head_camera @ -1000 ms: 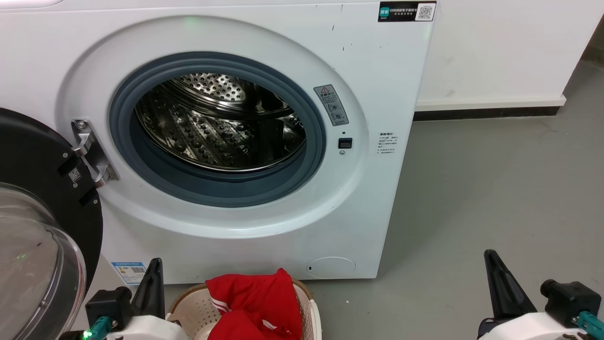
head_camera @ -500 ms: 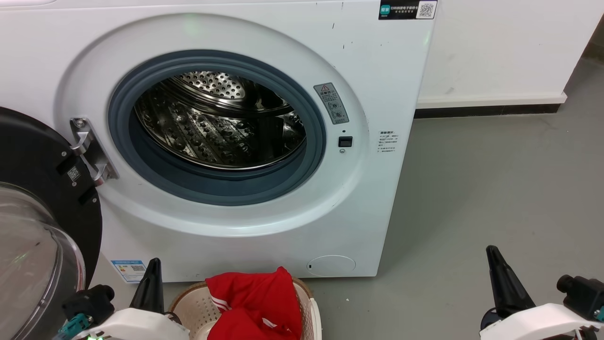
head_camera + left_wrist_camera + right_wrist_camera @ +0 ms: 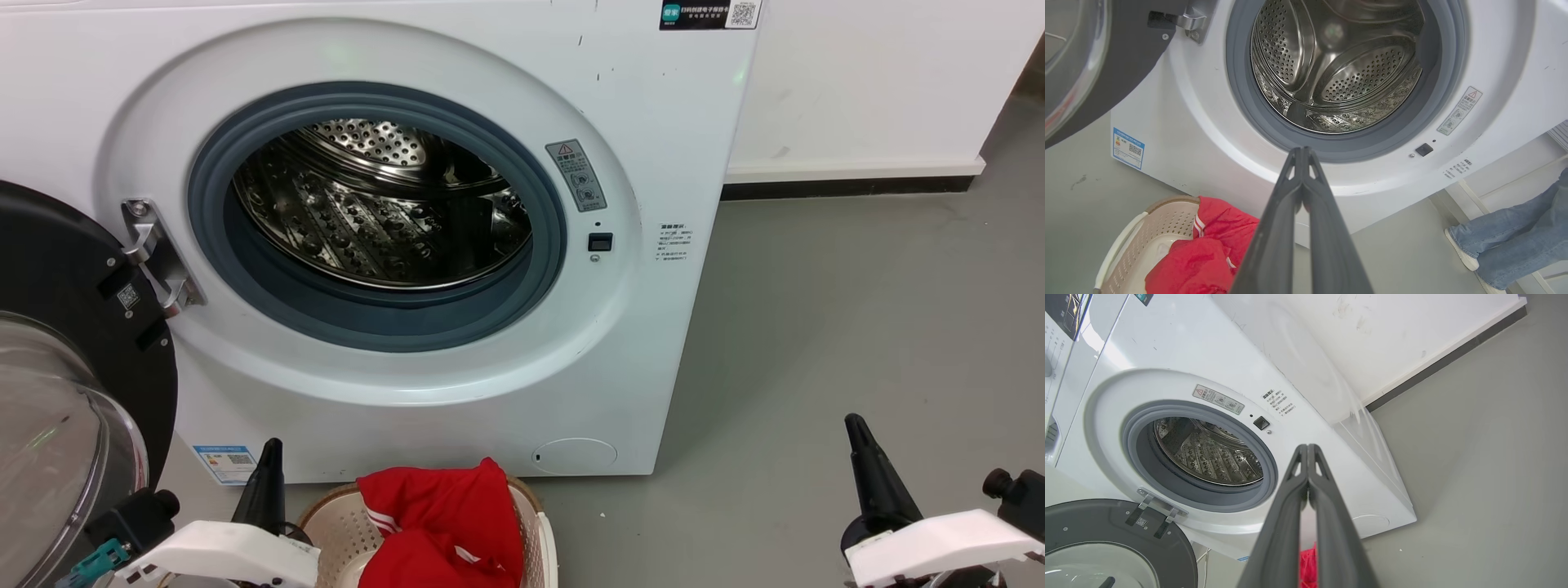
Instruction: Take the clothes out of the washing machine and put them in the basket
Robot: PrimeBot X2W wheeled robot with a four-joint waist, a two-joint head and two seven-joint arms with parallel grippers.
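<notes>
Both empty: left claw point(image 3: 270, 457) beside clothes point(image 3: 445, 523) in basket point(image 3: 347, 531); right claw point(image 3: 859, 437) apart.

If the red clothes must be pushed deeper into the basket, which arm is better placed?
Left, probably. The left gripper sits right beside the basket holding the clothes; the right gripper is far off to the side, over the floor.

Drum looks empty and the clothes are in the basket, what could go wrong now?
The clothes lie heaped over the back rim of the basket and might slide onto the floor. The open door stands close beside the left hand; swinging that arm could strike it.
</notes>
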